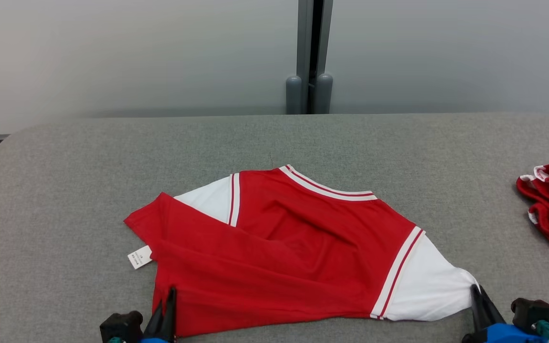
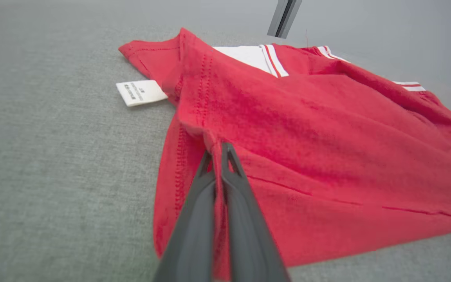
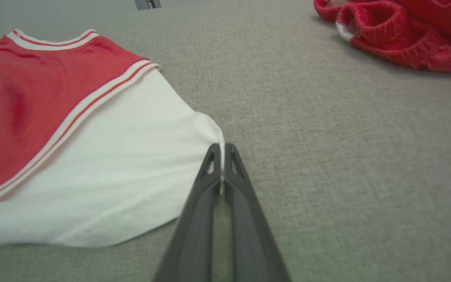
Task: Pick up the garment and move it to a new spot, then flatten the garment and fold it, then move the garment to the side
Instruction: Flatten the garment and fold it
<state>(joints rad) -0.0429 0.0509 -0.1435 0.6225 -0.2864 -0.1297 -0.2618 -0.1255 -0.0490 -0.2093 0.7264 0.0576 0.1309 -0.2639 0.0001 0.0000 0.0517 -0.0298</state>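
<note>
One white label on the garment, print unreadable

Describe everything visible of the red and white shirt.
The shirt is soft red fabric with white sleeves and striped trim. It lies creased, partly folded over, on the grey table, a white label sticking out at its left. The left gripper is shut on its red edge, the right gripper on a white sleeve's tip.
</note>
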